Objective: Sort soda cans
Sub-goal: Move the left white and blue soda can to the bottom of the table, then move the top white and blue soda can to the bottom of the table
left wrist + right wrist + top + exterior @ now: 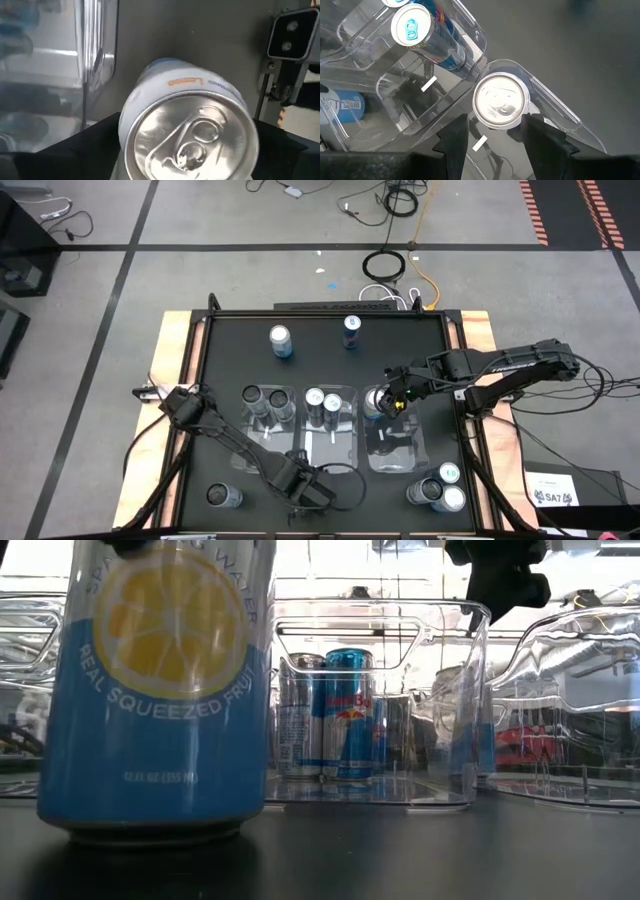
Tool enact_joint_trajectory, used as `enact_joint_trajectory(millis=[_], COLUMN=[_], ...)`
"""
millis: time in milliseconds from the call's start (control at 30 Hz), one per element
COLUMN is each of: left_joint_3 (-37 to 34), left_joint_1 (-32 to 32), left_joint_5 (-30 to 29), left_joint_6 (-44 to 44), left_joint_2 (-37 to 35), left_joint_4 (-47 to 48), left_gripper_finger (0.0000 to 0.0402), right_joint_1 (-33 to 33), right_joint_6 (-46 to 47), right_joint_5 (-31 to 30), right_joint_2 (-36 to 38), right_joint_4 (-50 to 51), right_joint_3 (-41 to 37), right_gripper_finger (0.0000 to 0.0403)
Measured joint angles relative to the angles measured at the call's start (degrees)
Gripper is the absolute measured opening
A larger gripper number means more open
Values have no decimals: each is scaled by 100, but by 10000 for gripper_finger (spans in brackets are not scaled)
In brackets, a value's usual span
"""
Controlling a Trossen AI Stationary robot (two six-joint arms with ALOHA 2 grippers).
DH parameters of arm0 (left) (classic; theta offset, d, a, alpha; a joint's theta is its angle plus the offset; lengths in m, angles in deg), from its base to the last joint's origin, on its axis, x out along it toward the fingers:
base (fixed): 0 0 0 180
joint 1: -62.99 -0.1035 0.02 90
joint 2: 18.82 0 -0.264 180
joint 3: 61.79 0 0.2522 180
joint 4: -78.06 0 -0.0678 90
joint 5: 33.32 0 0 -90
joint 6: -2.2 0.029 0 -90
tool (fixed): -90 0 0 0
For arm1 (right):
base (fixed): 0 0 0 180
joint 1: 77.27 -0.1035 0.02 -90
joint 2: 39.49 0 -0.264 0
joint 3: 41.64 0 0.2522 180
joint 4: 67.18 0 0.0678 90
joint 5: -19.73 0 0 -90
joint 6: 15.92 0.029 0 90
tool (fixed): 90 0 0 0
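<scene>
Look at the high view and you see a black table [330,380] with three clear bins in the middle. Your right gripper [392,398] is over the top left corner of the right bin [410,455], and its fingers are part open above a silver can [500,100] that stands just inside that corner. Your left gripper [310,492] is at the bottom middle of the frame, near the front edge of the table. A blue and white lemon can [187,135] sits right between its fingers, but you cannot tell if they are squeezing it or have let go. In the low view that lemon can fills the left side. The middle bin [330,442] holds two blue and silver cans [322,406], and the left bin [262,442] holds two dark cans [267,402]. Two more cans [315,335] stand near the top of the table, one can [224,496] stands at the bottom left, and three cans [440,488] stand close together at the bottom right.
</scene>
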Motion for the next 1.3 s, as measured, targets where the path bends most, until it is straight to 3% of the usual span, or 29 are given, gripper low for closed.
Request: enact_joint_trajectory(millis=[600, 1167, 1300], left_joint_3=[159, 1434, 1929], left_joint_1=[-22, -229, -227], left_joint_5=[392, 222, -34], left_joint_6=[-507, -485, -272], left_joint_2=[-23, -31, -213], left_joint_4=[-224, 1269, 1208], left_gripper_finger=[372, 373, 373], right_joint_1=[0, 0, 0], right_joint_6=[-2, 18, 18], right_joint_5=[2, 2, 2], right_joint_2=[0, 0, 0], right_joint_4=[0, 2, 0], right_joint_3=[0, 0, 0], right_gripper_finger=[173, 173, 173])
